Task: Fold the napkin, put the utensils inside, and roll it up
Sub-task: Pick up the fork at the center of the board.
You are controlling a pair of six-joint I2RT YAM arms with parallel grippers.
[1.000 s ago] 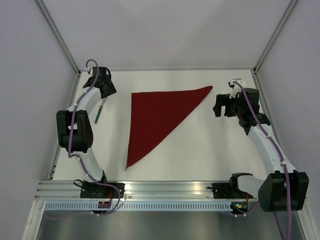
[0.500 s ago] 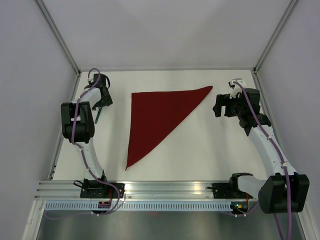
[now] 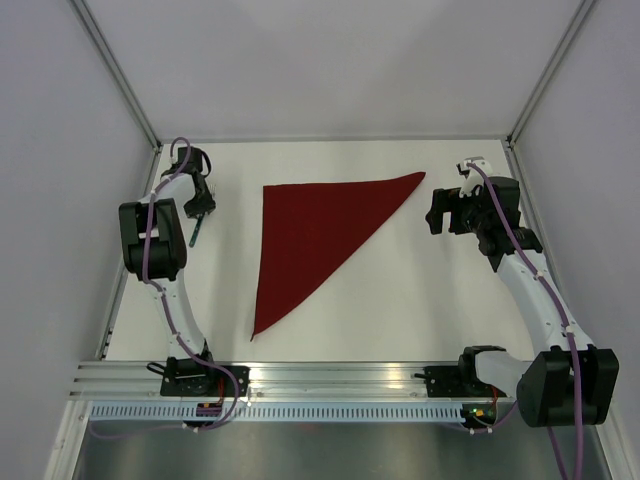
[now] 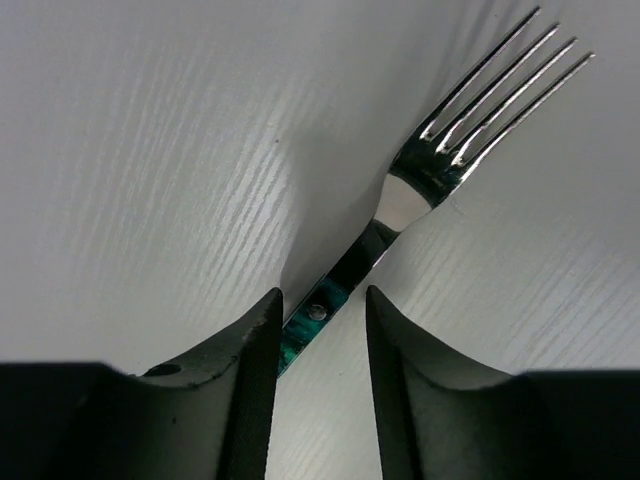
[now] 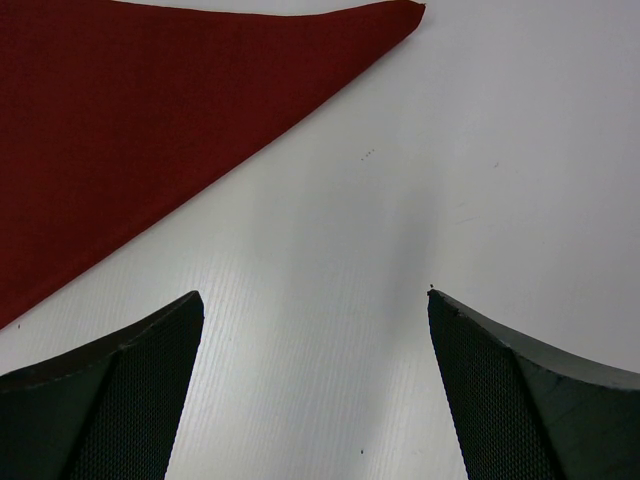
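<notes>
The dark red napkin point(image 3: 310, 232) lies flat on the table, folded into a triangle; its right tip shows in the right wrist view point(image 5: 120, 110). The fork point(image 3: 194, 232) lies left of the napkin. In the left wrist view the fork point(image 4: 425, 165) points its silver tines away, and its dark green handle runs between my fingers. My left gripper point(image 3: 201, 200) point(image 4: 320, 295) is low over the handle, jaws partly open on either side of it, the left finger at the handle and the right one apart. My right gripper point(image 3: 441, 214) point(image 5: 315, 310) is wide open and empty, right of the napkin's tip.
The white table point(image 3: 400, 300) is walled in by grey panels at the back and both sides. A metal rail point(image 3: 330, 375) carrying the arm bases runs along the near edge.
My left gripper has come down and nearer along the table's left side, onto the fork's handle. The right arm, napkin and fork have not moved.
</notes>
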